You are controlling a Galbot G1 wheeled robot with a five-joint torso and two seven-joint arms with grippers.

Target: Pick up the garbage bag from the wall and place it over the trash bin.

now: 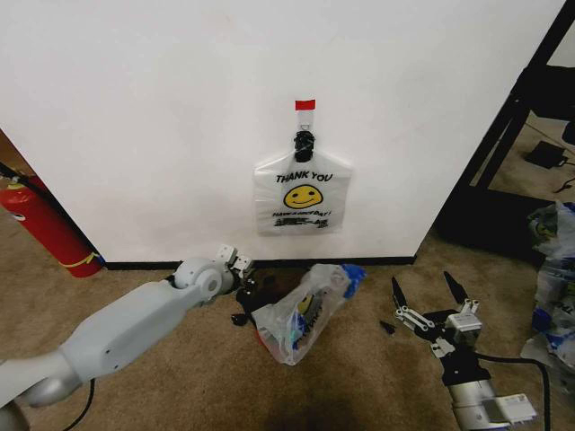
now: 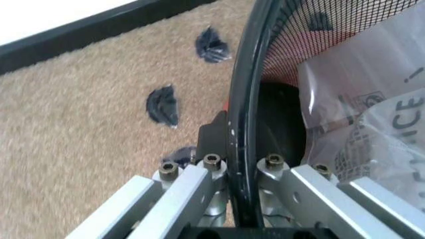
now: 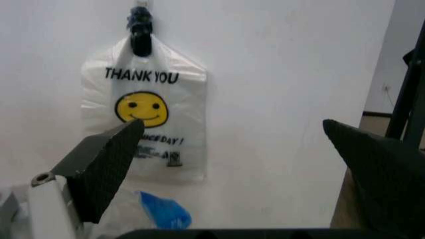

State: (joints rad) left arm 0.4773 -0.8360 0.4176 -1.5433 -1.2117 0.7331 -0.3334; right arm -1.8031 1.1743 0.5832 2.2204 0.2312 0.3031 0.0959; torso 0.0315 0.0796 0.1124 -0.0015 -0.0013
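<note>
The garbage bag (image 1: 304, 312), clear crinkly plastic with blue patches, lies draped over the trash bin (image 1: 250, 294) on the carpet just below the wall (image 1: 162, 135). Little of the bin shows under it. In the left wrist view my left gripper (image 2: 242, 162) is shut on the bin's black rim (image 2: 240, 89), one finger on each side, with the bag's plastic (image 2: 371, 109) inside the mesh. My left gripper (image 1: 235, 260) sits at the bin's left side. My right gripper (image 1: 429, 294) hovers open to the right of the bag, empty. Its wrist view shows a blue patch of the bag (image 3: 166, 211).
A white "THANK YOU" smiley bag (image 1: 303, 193) hangs from a black clip (image 1: 305, 141) under red tape (image 1: 305, 105). A red fire extinguisher (image 1: 45, 224) leans at the left. A black frame (image 1: 512, 117) and more bags (image 1: 557, 260) stand at the right. Dark scraps (image 2: 162, 104) dot the carpet.
</note>
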